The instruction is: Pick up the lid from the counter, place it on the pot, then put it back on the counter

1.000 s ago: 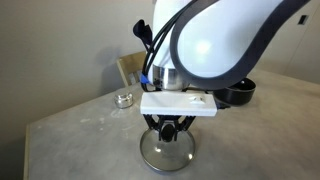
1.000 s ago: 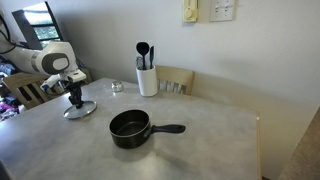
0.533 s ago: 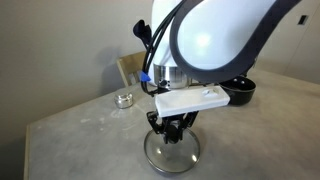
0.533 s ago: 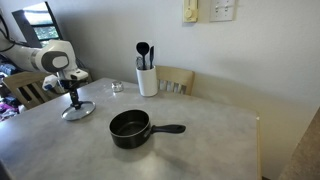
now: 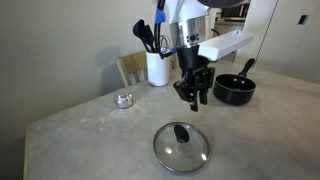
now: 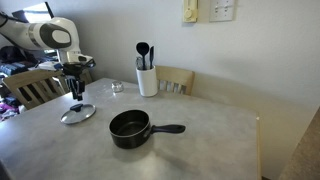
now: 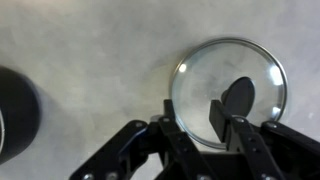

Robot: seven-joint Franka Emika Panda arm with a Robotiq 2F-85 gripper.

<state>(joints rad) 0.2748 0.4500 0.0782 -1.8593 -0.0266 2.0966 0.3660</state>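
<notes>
Arm comes in from the top in an exterior view, wrist approx vertical, gripper (image 5: 194, 98) pointing straight down at the counter (image 5: 90, 130). A white bracket (image 5: 228, 44) sticks out sideways from the wrist. In an exterior view the white upper link (image 6: 48, 34) bends over at the far end of the counter (image 6: 200, 145) and the gripper (image 6: 76, 92) hangs below it.

Jaws are about half open w/ nothing between them. The hand is empty and clear of the lid.

Lid (image 5: 181, 148) lies flat on the counter, knob (image 5: 181, 131) up, directly under the gripper but apart from it. In an exterior view the lid (image 6: 77, 113) sits just below the fingertips.

Wrist view: fingers (image 7: 216, 116) reach in from the bottom edge, tips overlapping the lid (image 7: 205, 85) beside its dark knob (image 7: 240, 95). Grey counter (image 7: 90, 50) all round it.

Pot (image 5: 233, 92) stands uncovered, well apart from the lid, handle angled up and away. In an exterior view the pot (image 6: 129, 128) is mid-counter, handle pointing away from the arm. Its dark rim (image 7: 10, 115) shows at the wrist view's edge.

Utensil holder (image 5: 157, 70) and small tin (image 5: 124, 99) stand near the back wall.
</notes>
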